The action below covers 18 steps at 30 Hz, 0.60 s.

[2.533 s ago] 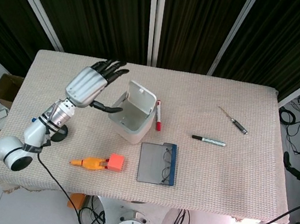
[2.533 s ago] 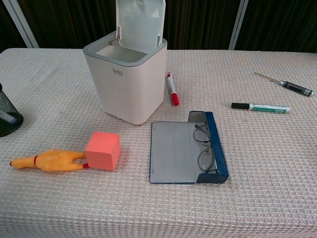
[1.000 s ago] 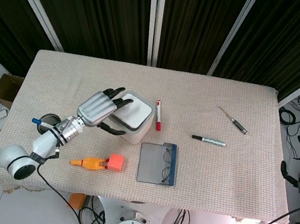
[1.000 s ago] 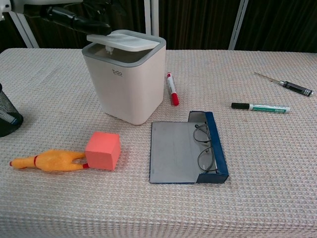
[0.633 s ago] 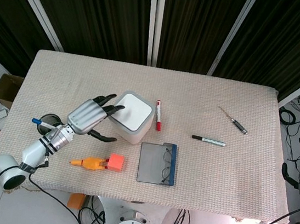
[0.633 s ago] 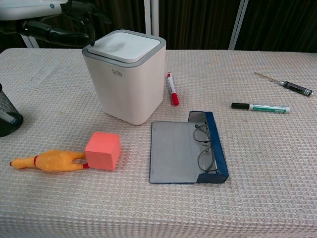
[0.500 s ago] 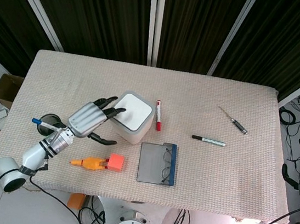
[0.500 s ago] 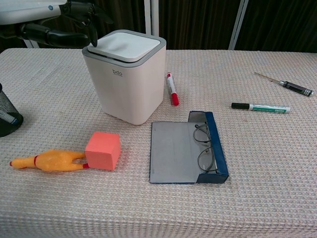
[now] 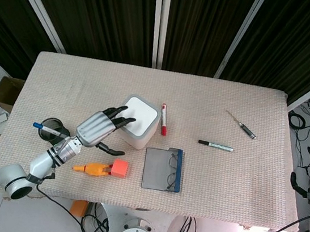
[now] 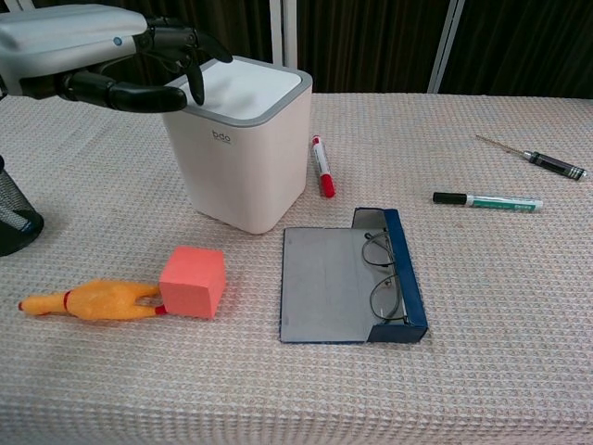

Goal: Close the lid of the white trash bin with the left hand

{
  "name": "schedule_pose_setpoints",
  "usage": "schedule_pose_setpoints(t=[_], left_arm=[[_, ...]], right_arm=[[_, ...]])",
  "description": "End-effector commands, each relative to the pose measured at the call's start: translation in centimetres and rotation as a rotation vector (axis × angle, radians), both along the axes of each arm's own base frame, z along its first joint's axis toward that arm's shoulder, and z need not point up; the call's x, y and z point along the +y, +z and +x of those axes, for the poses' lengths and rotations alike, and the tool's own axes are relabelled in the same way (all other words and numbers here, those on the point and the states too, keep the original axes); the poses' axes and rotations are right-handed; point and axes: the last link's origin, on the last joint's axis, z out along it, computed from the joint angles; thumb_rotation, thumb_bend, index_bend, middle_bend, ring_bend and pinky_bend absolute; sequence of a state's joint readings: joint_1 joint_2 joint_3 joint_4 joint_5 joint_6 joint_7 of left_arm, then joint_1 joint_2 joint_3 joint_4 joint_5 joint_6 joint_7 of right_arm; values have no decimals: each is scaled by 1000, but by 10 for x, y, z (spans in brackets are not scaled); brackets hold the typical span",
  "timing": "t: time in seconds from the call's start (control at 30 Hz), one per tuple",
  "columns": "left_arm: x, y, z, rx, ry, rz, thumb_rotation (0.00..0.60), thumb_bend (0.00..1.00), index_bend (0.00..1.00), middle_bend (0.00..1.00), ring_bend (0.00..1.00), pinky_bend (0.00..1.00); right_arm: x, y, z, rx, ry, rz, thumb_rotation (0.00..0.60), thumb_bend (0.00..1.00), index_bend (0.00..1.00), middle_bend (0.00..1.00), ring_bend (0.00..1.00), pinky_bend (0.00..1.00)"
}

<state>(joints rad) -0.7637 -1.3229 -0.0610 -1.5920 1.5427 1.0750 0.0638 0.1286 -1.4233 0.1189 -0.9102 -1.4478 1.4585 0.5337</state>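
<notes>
Free room and obstacles on the table (image 9: 238, 178). Far edge and right near corner lie open. White trash bin (image 10: 243, 144), lid down, stands tallest, left of centre, with the left hand (image 9: 97, 127) just beside its left side. Red marker (image 10: 321, 167), glasses case (image 10: 352, 277), pink block (image 10: 192, 281) and rubber chicken (image 10: 88, 301) crowd it.

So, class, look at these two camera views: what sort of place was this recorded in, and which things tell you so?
Probably a robotics lab or test studio, not a home. A left robot hand hovers by a white trash bin on a cloth-covered table, unrelated props like a rubber chicken lie about, and black curtains hang behind.
</notes>
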Motion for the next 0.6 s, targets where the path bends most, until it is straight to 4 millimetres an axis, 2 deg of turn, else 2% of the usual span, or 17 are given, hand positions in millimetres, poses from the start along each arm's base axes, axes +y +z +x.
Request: schedule_pose_setpoints(t=[0.03,0.37,0.6], left_arm=[[1,-3,2,4,-5,-2,27,0,127,317,29,222],[3,-9,4,20,-10,-6,28,0,127,315,29,222],[3,11,15,-17,-39,45,28,0,127,270,29,222]], right_arm=[[0,-1,-1,-2,-3,3,600,386,0,0,0,0],[0,-2,-4,-6,-8,4,600,388,0,0,0,0],[-1,1,-3,-9,0,-6,600,388,0,0,0,0]])
